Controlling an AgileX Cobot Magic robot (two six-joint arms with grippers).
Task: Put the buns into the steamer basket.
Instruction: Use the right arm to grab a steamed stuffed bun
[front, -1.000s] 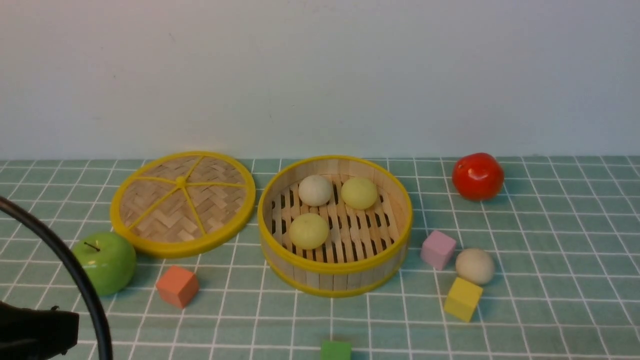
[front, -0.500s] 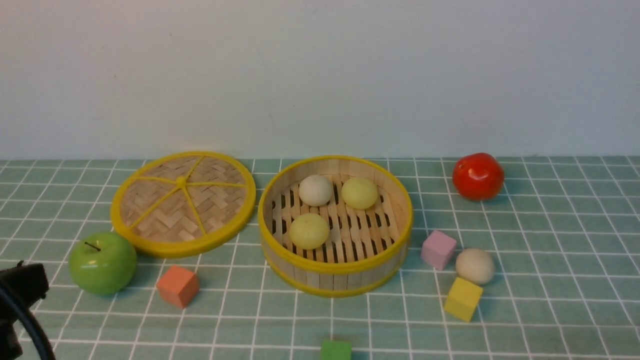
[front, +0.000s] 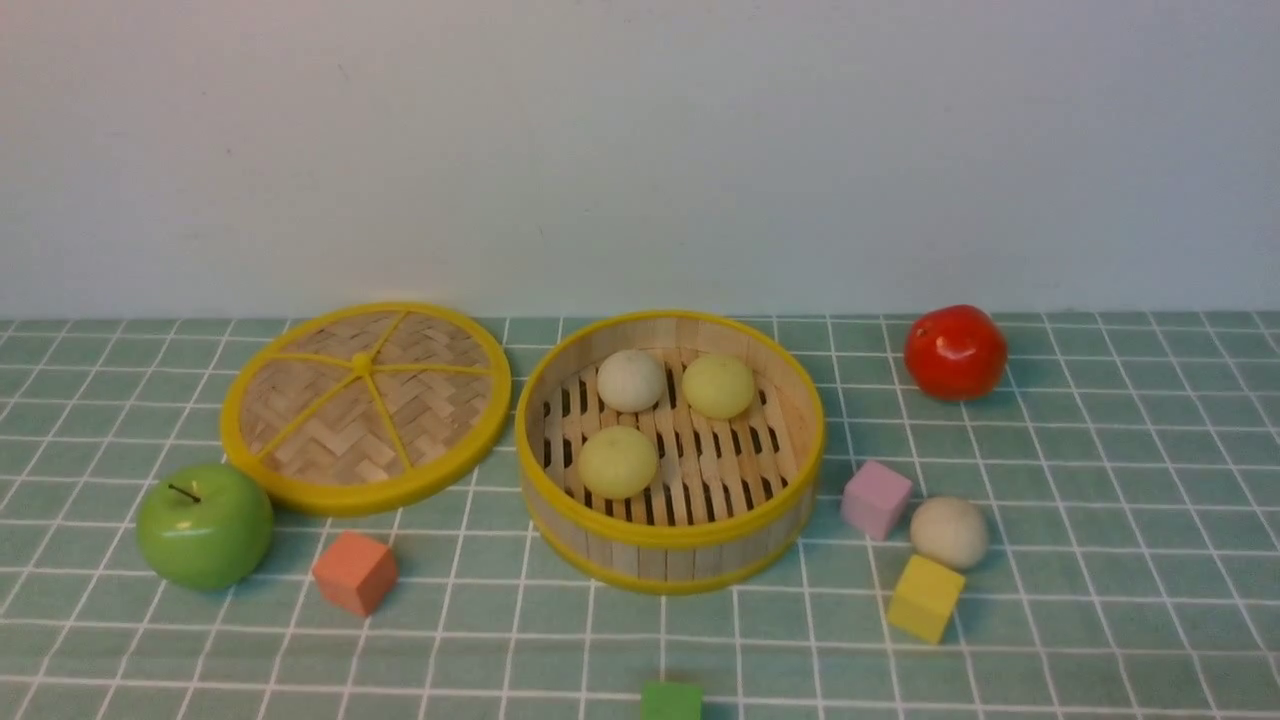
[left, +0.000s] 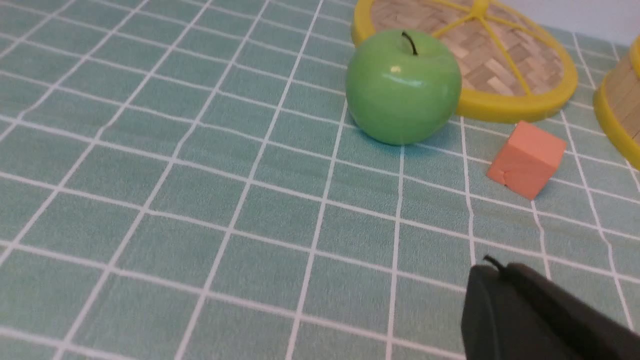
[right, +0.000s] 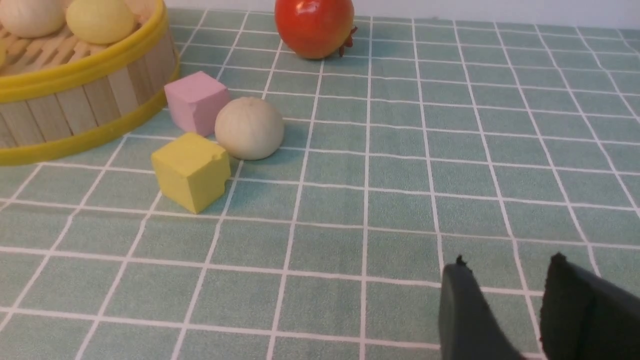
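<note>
The steamer basket (front: 668, 540) stands mid-table with three buns inside: a cream bun (front: 630, 380), a yellow-green bun (front: 718, 386) and another yellow-green bun (front: 618, 461). A further cream bun (front: 949, 532) (right: 249, 128) lies on the cloth to the basket's right, between a pink cube and a yellow cube. Neither arm shows in the front view. In the left wrist view my left gripper (left: 500, 267) is shut and empty, low over the cloth near the apple. My right gripper (right: 507, 260) stands open and empty, well short of the loose bun.
The woven lid (front: 365, 405) lies left of the basket. A green apple (front: 205, 524) and an orange cube (front: 354, 571) sit front left. A red pomegranate (front: 955, 352) is back right. Pink cube (front: 876, 498), yellow cube (front: 925, 597), and a green cube (front: 671, 700) at the front edge.
My left arm has drawn back out of the front view at the lower left, and its jaws have closed. Nothing on the table moved.
</note>
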